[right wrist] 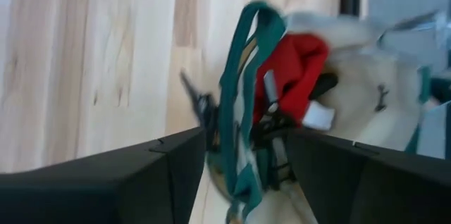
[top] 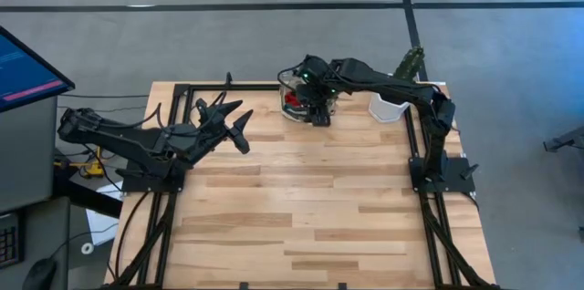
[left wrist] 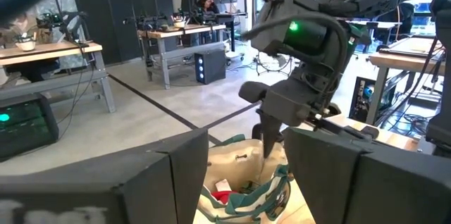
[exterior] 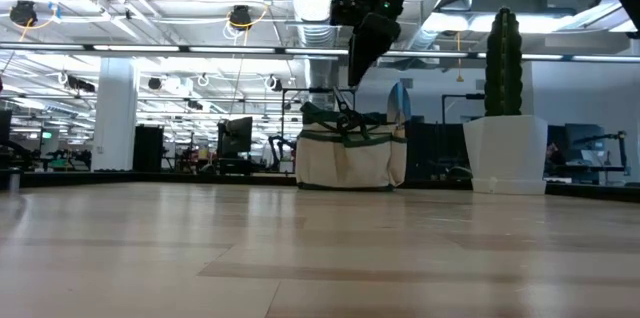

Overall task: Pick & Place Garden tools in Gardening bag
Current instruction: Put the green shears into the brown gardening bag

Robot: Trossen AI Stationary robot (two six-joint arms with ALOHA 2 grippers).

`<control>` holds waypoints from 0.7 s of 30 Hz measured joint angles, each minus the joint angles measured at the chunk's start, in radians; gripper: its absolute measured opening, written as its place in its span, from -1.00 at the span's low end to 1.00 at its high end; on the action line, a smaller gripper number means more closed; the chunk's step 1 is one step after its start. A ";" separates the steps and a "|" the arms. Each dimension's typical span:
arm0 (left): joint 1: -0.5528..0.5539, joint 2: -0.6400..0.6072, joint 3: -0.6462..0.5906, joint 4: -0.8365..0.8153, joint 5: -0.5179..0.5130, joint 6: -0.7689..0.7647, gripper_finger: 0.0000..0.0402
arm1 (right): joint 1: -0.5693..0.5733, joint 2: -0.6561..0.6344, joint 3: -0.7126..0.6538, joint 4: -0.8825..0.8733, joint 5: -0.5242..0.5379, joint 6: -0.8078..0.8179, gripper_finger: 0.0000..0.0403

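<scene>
The cream gardening bag with green handles stands upright on its base at the table's far edge; it also shows in the low view. A red-headed tool lies inside it. A pale metal blade sticks up from its right side. My right gripper is open and empty a little above the bag's opening. My left gripper is open and empty, to the left of the bag and raised off the table, pointing at it.
A white pot with a green cactus stands just right of the bag at the far right corner. A monitor stands off the table's left side. Bare wooden tabletop lies toward the near edge.
</scene>
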 joint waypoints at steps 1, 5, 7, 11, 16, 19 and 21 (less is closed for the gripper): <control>0.000 0.000 0.000 0.000 0.000 0.000 -0.12 | 0.000 0.000 0.000 -0.019 0.000 0.002 -0.07; 0.000 0.000 0.000 -0.002 0.000 0.000 -0.12 | 0.000 0.000 0.000 -0.108 -0.001 0.017 -0.14; 0.000 0.000 0.000 -0.002 0.000 0.000 -0.12 | 0.001 0.000 0.000 -0.149 -0.019 0.034 -0.19; 0.000 0.000 0.000 -0.002 0.000 0.000 -0.12 | 0.003 0.000 0.000 -0.175 -0.129 0.085 -0.33; 0.000 0.000 0.000 -0.003 0.000 0.000 -0.12 | 0.024 0.000 0.000 -0.106 -0.257 0.157 -0.68; 0.000 0.000 0.000 -0.004 0.000 0.000 -0.12 | 0.055 0.000 0.000 -0.071 -0.261 0.166 -0.94; 0.000 0.000 0.000 -0.004 0.000 0.000 -0.12 | 0.075 0.000 0.000 -0.062 -0.261 0.188 -0.95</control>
